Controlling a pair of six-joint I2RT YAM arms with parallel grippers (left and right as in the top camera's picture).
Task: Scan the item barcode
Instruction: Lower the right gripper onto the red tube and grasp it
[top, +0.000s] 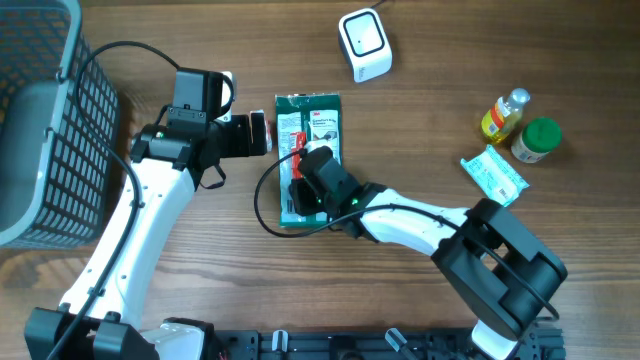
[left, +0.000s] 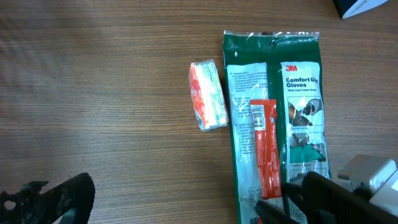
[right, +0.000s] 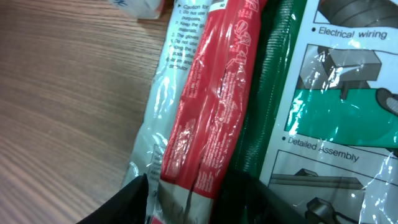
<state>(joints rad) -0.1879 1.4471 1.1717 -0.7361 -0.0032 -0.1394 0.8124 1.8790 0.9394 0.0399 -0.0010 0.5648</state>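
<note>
A slim red stick packet (top: 291, 130) (left: 264, 143) (right: 217, 93) lies along a green 3M gloves pack (top: 325, 125) (left: 305, 93) (right: 348, 93) at mid-table. My right gripper (top: 297, 160) (right: 193, 199) is down on the pack. Its two black fingers are closing on the sides of the red packet's lower end. My left gripper (top: 205, 140) (left: 199, 211) hangs wide open above the wood, left of the pack, holding nothing. One of its fingers (left: 56, 199) shows at the bottom left. The white scanner (top: 364, 45) stands at the back.
A small orange-and-white packet (left: 208, 93) lies just left of the gloves pack. A grey wire basket (top: 40, 130) fills the far left. At the right are a yellow bottle (top: 505, 115), a green-lidded jar (top: 537, 140) and a green-white sachet (top: 493, 175).
</note>
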